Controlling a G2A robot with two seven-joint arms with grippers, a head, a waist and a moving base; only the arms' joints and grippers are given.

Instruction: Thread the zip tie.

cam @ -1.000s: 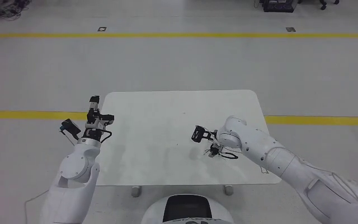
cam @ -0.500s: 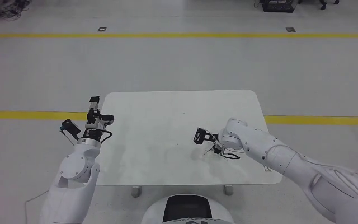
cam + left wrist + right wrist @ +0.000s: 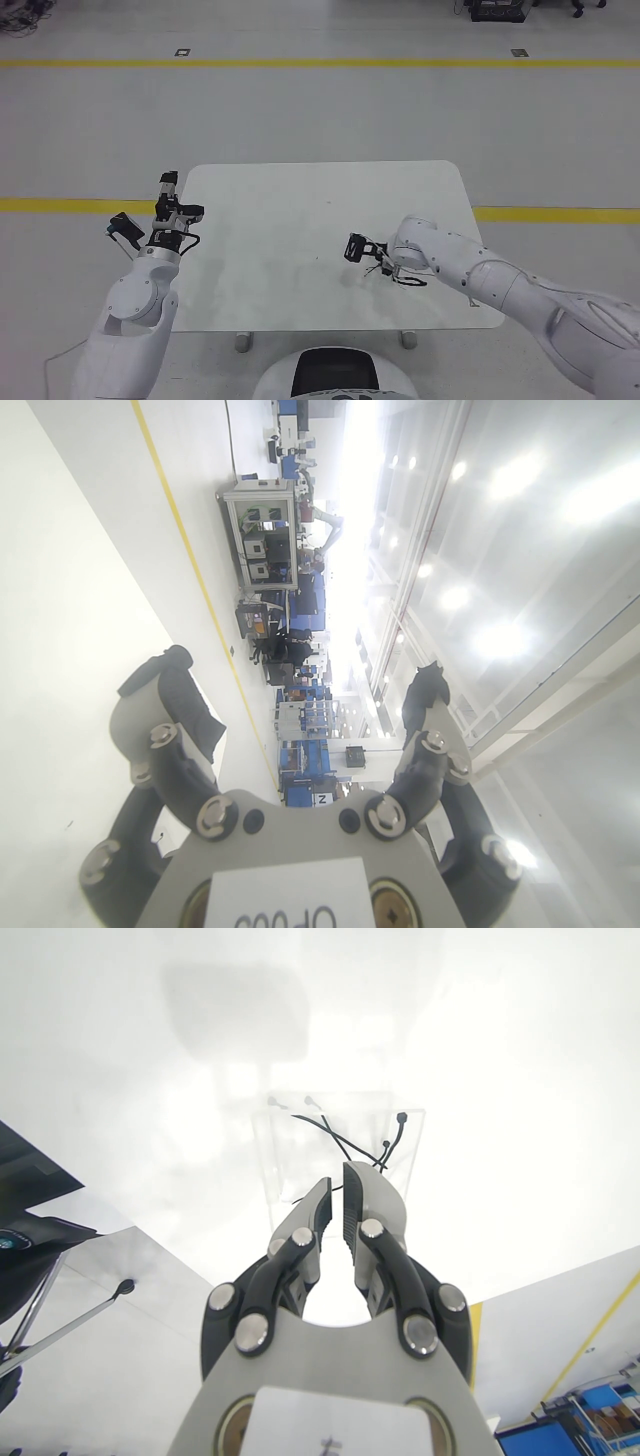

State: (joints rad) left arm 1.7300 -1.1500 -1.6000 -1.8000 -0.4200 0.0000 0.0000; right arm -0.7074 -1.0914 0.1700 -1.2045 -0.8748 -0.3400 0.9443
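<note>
Four black zip ties (image 3: 401, 1118) lie loose in one clear tray (image 3: 267, 1163) on the tabletop (image 3: 300, 210), near its right front corner, their tails crossing in a tangle. Their four heads lie at the tray's far side. The right jaws hang just above the tray, tips over the crossed tails. They are drawn in to a narrow slit, and a thin black strand shows between them. A strand runs out on either side of the tips, but whether one is pinched cannot be told. The left jaws stand wide apart at the tabletop's left edge, pointing away across the room. Since a second ago the right arm has come down slightly toward the tabletop, while the left arm has kept still.
</note>
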